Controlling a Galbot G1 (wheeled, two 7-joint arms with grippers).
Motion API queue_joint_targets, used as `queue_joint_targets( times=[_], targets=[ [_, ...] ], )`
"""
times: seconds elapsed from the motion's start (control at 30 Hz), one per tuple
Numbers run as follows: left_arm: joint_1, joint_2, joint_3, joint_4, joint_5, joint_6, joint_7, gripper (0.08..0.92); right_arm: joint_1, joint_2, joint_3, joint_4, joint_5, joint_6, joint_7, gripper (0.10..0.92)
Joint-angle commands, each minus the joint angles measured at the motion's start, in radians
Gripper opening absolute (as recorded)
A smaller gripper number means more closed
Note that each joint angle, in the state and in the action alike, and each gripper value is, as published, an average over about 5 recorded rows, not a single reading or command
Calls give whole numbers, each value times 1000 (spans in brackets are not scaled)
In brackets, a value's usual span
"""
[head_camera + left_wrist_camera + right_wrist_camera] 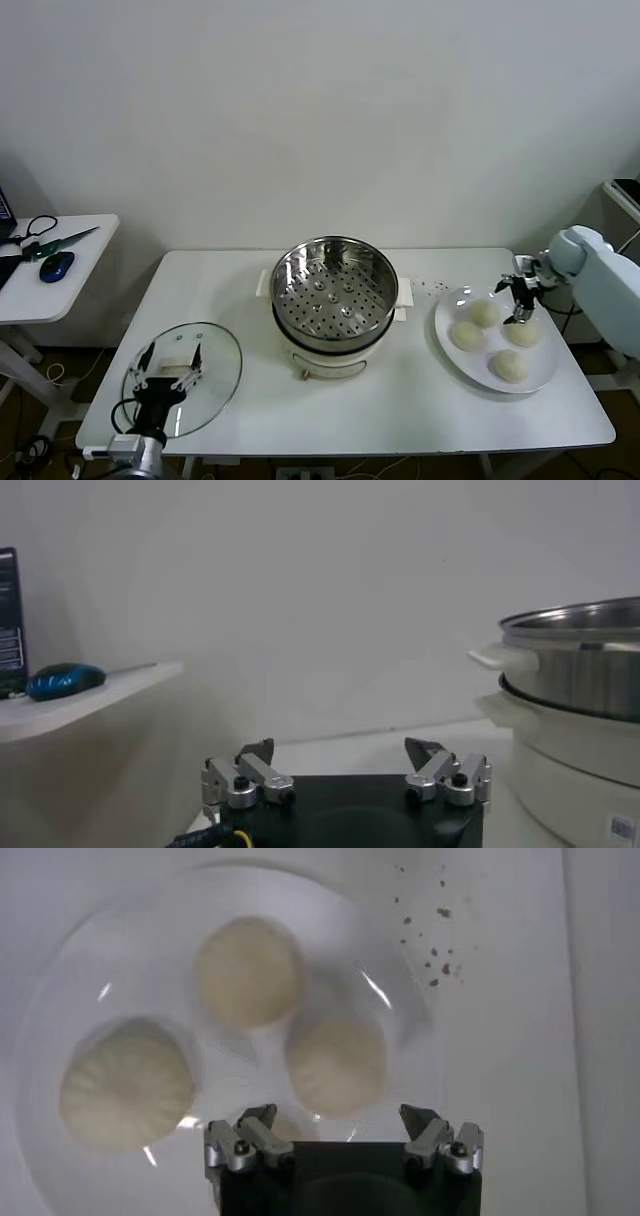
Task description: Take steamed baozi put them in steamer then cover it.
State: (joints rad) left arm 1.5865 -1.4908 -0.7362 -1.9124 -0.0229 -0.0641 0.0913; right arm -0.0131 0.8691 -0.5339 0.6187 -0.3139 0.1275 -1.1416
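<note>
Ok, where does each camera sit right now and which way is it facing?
Head view: above, looking down at the table; shows the lid, steamer, plate of baozi, and both arms.
Left wrist view: low, looking level across the table; own open left gripper, steamer side-on.
Right wrist view: looking straight down on the baozi; own open right gripper.
Shared: head and left wrist show the steamer; head and right wrist the baozi.

fourth baozi [285,1129] mostly hidden, steamer [580,670] cropped
</note>
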Motion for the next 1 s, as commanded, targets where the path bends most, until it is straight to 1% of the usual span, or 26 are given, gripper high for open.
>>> queue_joint_targets(
  times=[0.03,0.33,0.63,0.73,1.0],
  targets=[
    [0,2,-1,5,1,-1,0,823,38,80,-22,-92,-61,9,-3,823],
    [-1,3,-2,21,1,-4,-1,823,15,136,51,-163,-165,36,6,823],
    [0,1,-1,26,5,-6,-1,823,10,163,85,-199,-198,42,0,822],
    [2,-1,0,25,7,-7,-1,823,12,168,88,-210,-210,48,-2,807],
    [6,0,-1,20,11,-7,-2,823,21,174,94,-226,-211,54,-12,727]
  ],
)
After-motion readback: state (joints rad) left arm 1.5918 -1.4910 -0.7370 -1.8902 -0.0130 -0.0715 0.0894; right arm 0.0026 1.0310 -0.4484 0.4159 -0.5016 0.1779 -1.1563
